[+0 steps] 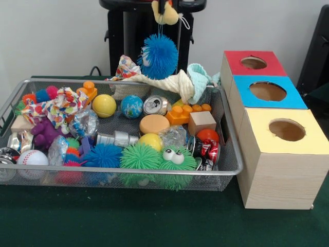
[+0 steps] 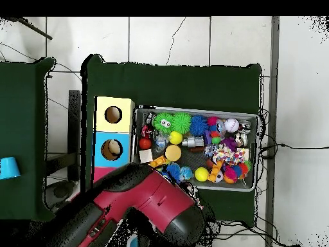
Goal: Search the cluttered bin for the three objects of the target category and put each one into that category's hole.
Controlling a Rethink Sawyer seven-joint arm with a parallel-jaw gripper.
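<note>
Green counter (image 1: pixel 154 221) up front. Wire bin (image 1: pixel 31 177) full of toys: green fuzzy balls (image 1: pixel 140 157), baseball (image 1: pixel 32 157), crushed cans (image 1: pixel 205 149), blocks, cloth at back. 3 boxes w/ holes at side: yellow (image 1: pixel 285 131) near, blue (image 1: pixel 267 92), red (image 1: pixel 253 63) far. Blue fuzzy ball (image 1: pixel 158 56) up in air above bin's back edge, hanging by string from gripper (image 1: pixel 164 11), closed tight on a yellow toy.
</note>
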